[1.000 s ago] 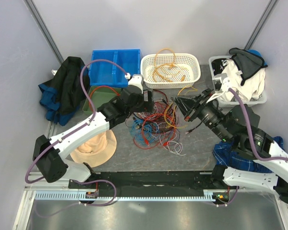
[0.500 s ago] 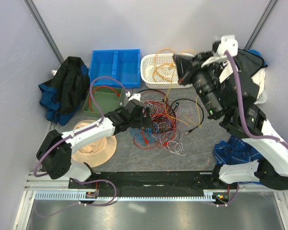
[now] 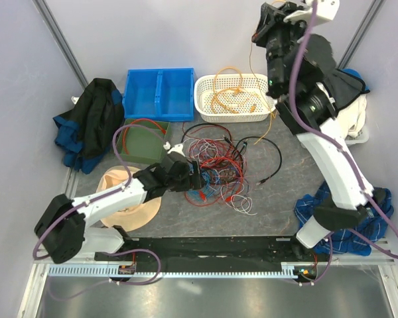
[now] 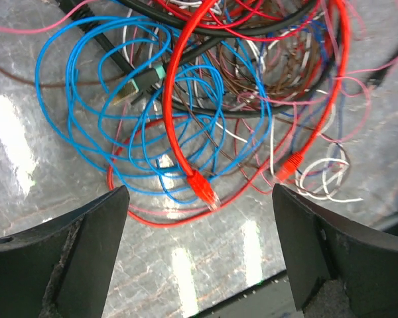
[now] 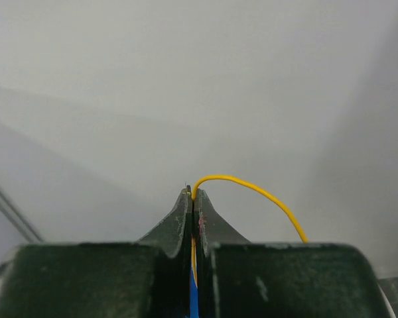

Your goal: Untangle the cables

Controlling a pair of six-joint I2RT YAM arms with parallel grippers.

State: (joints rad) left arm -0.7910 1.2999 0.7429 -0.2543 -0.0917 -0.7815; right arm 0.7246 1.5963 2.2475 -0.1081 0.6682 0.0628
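Note:
The cables [image 3: 217, 167] lie in a loose tangle of red, blue, black, white and pink at mid-table. My left gripper [image 3: 198, 179] hovers open over the tangle's near-left side. In the left wrist view its gripper [image 4: 199, 193] stands wide over a blue coil [image 4: 119, 99] and a red cable's plug [image 4: 200, 185], gripping nothing. My right gripper [image 3: 261, 23] is raised high at the back, above the basket. It [image 5: 194, 192] is shut on a thin yellow cable [image 5: 252, 187], which arcs off to the right and hangs down [image 3: 274, 118] towards the tangle.
A white basket [image 3: 268, 99] holding orange-yellow cables stands at the back, with a blue bin [image 3: 159, 93] to its left. A green tray [image 3: 142, 139], a tan hat [image 3: 129, 202] and dark clothing [image 3: 89, 122] lie left. A white bin of clothes [image 3: 358, 136] and plaid cloth [image 3: 331, 205] lie right.
My right arm has swung up from the tangle to high over the basket, drawing the yellow cable with it. My left gripper has moved nearer, over the tangle's near-left side.

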